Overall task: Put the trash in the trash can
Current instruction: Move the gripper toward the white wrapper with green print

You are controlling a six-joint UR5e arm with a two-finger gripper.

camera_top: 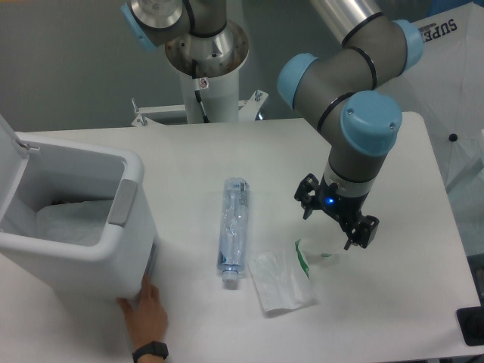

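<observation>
Trash lay in two pieces on the white table (393, 302), both well clear of the bin. The crushed plastic bottle (233, 229) stretched lengthwise near the middle of the tabletop, its white cap (229, 281) at the end nearest the camera. Just to the right of that cap sat the crumpled wrapper (286, 278), translucent white with a patch of green print along its right-hand edge.

The gripper (337, 219) hung from the arm's blue-capped wrist above the right part of the table, its two dark fingers (364, 231) spread apart with nothing between them. It stood over the wrapper's upper right corner, close to the green print; from this single view it could not be told whether the fingertips touched the plastic or hovered just above it. The bottle lay off to the gripper's side, towards the bin, apart from the fingers and untouched.

The trash can (125, 249) stood at the left edge of the table, a boxy white bin with rounded corners and a grey latch (122, 203) on the side facing the bottle. Its lid (9, 162) was swung up and back at the far left, and a white liner bag (72, 219) showed inside the open mouth. A person's hand (145, 314), with a dark watch at the wrist, rested against the lower corner of the bin, well apart from the gripper.
</observation>
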